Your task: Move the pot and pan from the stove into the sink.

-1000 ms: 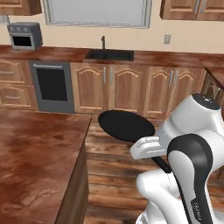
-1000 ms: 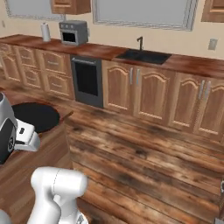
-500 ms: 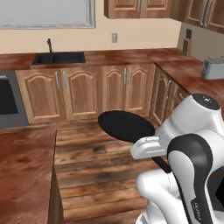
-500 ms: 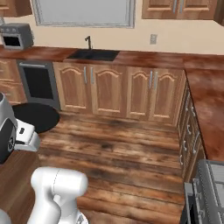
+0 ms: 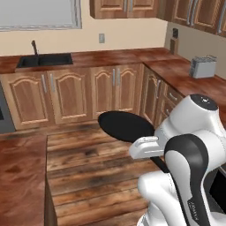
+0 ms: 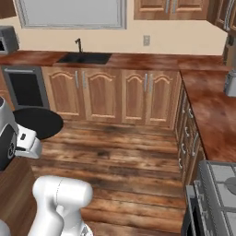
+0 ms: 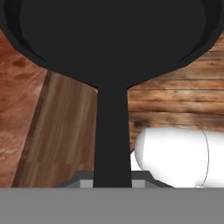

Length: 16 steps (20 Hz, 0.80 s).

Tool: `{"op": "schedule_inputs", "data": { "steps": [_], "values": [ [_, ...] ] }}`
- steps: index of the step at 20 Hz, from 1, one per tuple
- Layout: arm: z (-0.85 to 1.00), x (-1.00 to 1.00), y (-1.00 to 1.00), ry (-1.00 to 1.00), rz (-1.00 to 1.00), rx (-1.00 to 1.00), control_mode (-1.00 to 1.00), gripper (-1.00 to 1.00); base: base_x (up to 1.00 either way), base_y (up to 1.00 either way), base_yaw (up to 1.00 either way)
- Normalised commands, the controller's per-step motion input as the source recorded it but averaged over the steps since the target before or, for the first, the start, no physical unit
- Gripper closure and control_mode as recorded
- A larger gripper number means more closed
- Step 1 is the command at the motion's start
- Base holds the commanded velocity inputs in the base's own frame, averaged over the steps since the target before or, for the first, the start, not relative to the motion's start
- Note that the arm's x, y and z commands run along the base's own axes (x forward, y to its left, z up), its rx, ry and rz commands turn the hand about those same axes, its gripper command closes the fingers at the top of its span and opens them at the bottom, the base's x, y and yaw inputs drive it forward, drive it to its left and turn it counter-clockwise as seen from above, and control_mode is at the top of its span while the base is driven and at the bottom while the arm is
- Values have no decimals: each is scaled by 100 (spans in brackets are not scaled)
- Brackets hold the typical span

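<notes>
Your gripper (image 7: 112, 183) is clamped on the long handle of the pan (image 5: 126, 126), carrying it level above the wood floor so it clears the cabinets in transit. The sink (image 6: 84, 58) lies well apart from the pan, across open floor, recessed in the far counter (image 6: 138, 60); you have clear room until that counter's front edge.

Light is even and bright across all 3 rendered views, with no visible source and almost no cast shadows. The wooden plank floor (image 6: 138, 152) shows soft blotchy texture, slightly blurred. The flat black round frying pan (image 7: 111, 39) reads as a featureless matte mass without glare. Edges look jagged, without lens distortion.
</notes>
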Motion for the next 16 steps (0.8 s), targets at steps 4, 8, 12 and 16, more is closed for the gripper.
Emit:
{"op": "schedule_inputs", "data": {
  "steps": [4,8,12,16],
  "values": [
    [0,0,0,0,0,0,100,100,72,2,-7],
    [0,0,0,0,0,0,100,100,98,3,-9],
    [0,0,0,0,0,0,100,100,100,5,-11],
    [0,0,0,0,0,0,100,100,100,11,-11]
  ]
}}
